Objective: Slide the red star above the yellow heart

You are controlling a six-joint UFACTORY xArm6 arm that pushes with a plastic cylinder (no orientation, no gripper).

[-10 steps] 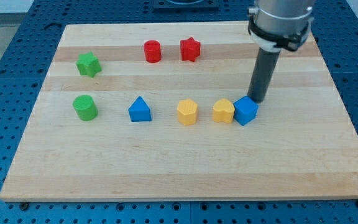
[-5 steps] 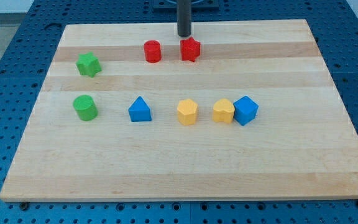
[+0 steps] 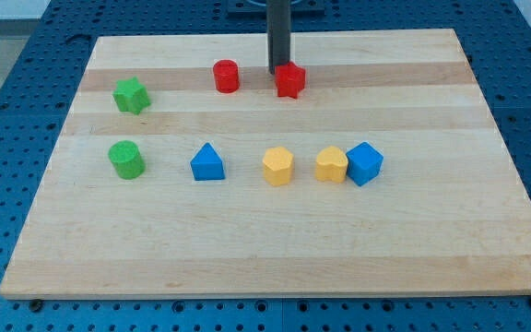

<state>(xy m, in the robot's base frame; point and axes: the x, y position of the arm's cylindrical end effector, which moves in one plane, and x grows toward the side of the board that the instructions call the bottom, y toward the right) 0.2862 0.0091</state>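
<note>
On the pale wooden counter (image 3: 275,254) eight small coloured blocks are counted. Two are red: a red cylinder (image 3: 226,76) and a red star (image 3: 290,80), both near the view's top. Two are green: a green star (image 3: 131,95) at the view's left and a green cylinder (image 3: 125,160) below it. Two are blue: a blue triangular block (image 3: 207,162) and a blue cube (image 3: 364,163). Two are yellow: a yellow hexagonal block (image 3: 277,167) and a yellow heart (image 3: 331,165), the latter touching the blue cube.

No hand is carried by the arm, only a dark rod; my tip (image 3: 277,72) is placed against the upper left edge of the red star. The red star is found up and to the view's left of the yellow heart, well apart from it.

The counter is laid on a blue perforated surface (image 3: 7,129). The rod is cut off by the view's top edge, so the arm itself is not seen.
</note>
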